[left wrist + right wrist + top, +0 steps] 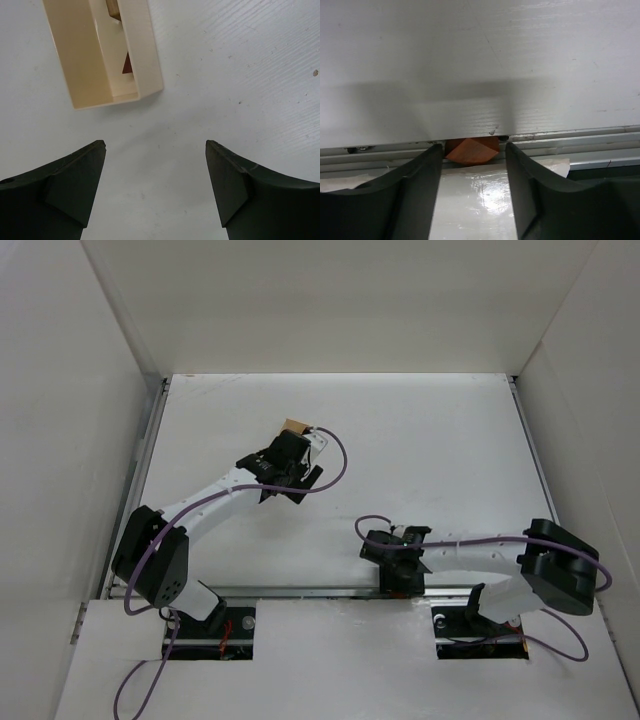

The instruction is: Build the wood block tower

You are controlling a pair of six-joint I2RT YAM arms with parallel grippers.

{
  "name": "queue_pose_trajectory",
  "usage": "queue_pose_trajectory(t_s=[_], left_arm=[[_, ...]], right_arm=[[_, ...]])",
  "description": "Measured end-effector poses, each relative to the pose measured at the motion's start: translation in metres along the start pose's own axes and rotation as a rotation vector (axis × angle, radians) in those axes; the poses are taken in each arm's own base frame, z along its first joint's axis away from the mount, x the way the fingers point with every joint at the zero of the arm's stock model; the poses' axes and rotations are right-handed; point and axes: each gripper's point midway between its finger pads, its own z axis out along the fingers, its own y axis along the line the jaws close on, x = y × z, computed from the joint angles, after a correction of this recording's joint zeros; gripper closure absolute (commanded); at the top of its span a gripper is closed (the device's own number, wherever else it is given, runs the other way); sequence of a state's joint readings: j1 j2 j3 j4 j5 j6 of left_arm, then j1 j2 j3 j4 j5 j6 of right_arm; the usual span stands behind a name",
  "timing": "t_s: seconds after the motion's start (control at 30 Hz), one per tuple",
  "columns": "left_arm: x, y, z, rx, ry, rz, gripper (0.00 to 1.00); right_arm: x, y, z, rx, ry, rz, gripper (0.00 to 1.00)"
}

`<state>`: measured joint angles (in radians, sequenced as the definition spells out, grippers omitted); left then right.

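Right tool [473, 149] straddles the reddish-orange block [471, 154], jaws close beside.

A pale tray [75, 60] lies on the white tabletop [240, 65], white walls [340, 300] around, a metal rail [600, 137] along its near edge.

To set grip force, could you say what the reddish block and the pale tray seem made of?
Reddish block: likely stained wood, matte orange-brown faces meeting at crisp edges. Pale tray: smooth cream walls, no visible grain; painted wood or plastic, cannot tell.
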<state>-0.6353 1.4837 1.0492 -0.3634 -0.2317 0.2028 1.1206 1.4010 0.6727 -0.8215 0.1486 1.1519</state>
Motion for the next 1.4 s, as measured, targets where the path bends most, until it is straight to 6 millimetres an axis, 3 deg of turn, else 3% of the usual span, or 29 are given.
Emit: queue_pose_trajectory(t_s=[0.03, 0.3, 0.37, 0.5, 0.67, 0.87, 1.07, 1.2, 1.3, 1.4], left_arm=[[0.0, 0.0, 0.0, 0.0, 0.0, 0.0, 0.22], [0.0, 0.0, 0.0, 0.0, 0.0, 0.0, 0.22], [0.0, 0.0, 0.0, 0.0, 0.0, 0.0, 0.22], [0.0, 0.0, 0.0, 0.0, 0.0, 0.0, 0.22], [0.0, 0.0, 0.0, 0.001, 0.001, 0.0, 0.22], [0.001, 0.0, 0.0, 0.0, 0.003, 0.0, 0.22], [0.001, 0.0, 0.0, -0.001, 0.004, 0.001, 0.22], [0.002, 0.004, 0.0, -0.015, 0.007, -0.005, 0.22], [0.001, 0.014, 0.001, -0.032, 0.014, -0.031, 0.21], [-0.006, 0.035, 0.001, -0.062, 0.005, -0.089, 0.2]], right_arm=[[0.0, 0.0, 0.0, 0.003, 0.001, -0.005, 0.48], [0.0, 0.002, 0.002, 0.018, 0.01, -0.026, 0.56], [-0.001, 0.002, 0.002, 0.017, 0.01, -0.026, 0.65], [-0.001, 0.003, 0.0, 0.016, 0.009, -0.027, 0.75], [-0.005, 0.009, -0.015, 0.024, -0.014, -0.063, 0.78], [-0.031, 0.041, -0.046, -0.044, -0.128, -0.032, 0.79], [-0.039, 0.029, -0.056, 0.007, -0.18, -0.01, 0.77], [-0.074, 0.047, -0.081, -0.03, -0.247, 0.022, 0.75], [-0.122, 0.061, -0.097, -0.058, -0.305, 0.069, 0.75], [-0.18, 0.058, -0.099, -0.067, -0.346, 0.129, 0.75]])
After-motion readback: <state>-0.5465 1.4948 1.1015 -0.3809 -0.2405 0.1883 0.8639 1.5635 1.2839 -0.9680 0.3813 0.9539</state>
